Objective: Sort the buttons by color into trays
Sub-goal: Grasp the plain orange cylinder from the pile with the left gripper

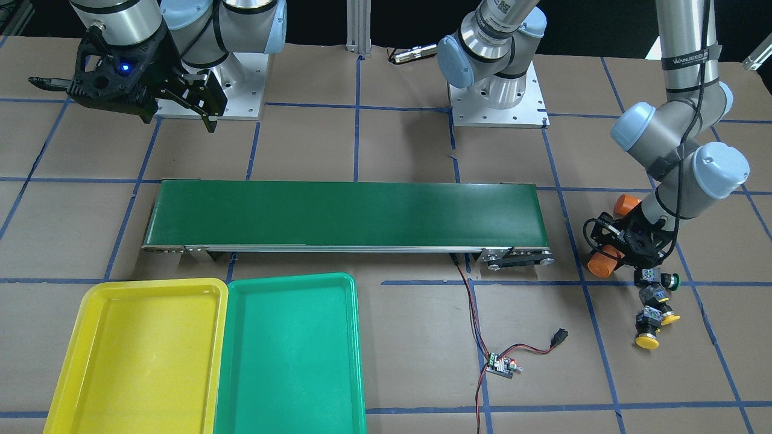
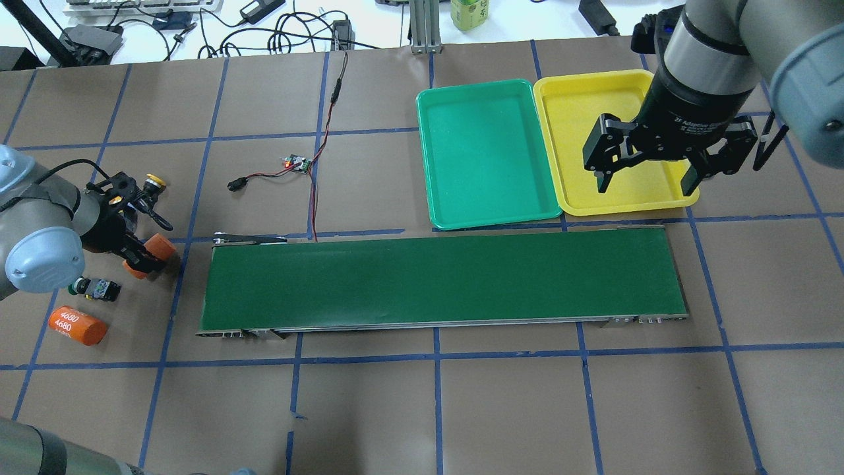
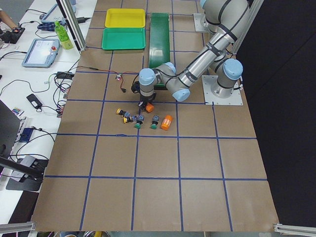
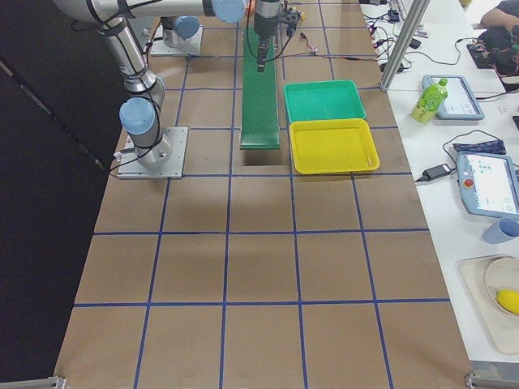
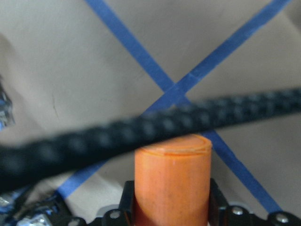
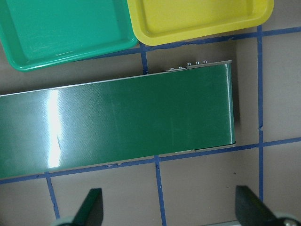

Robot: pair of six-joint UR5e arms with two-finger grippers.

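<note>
– Where are the buttons (image 1: 646, 341)?
– Lower right of the front view. All four lie on their sides, just below the left gripper (image 1: 616, 253), which pinches an orange cylinder (image 5: 172, 183), not a button.
– And the right gripper (image 2: 646, 188)?
– Spread and empty at the upper right of the overhead view, at the other end of the belt (image 2: 442, 277).
– Yellow tray (image 2: 626, 208), green tray (image 2: 491, 223)?
– No button in either. The left arm is nearer. The table (image 1: 422, 337) is flat, but the cluster looks tight.

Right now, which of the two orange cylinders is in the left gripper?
The orange cylinder nearest the conveyor belt sits clamped in the left gripper. The other cylinder, printed 4680, lies free on the table, nearer the robot.
</note>
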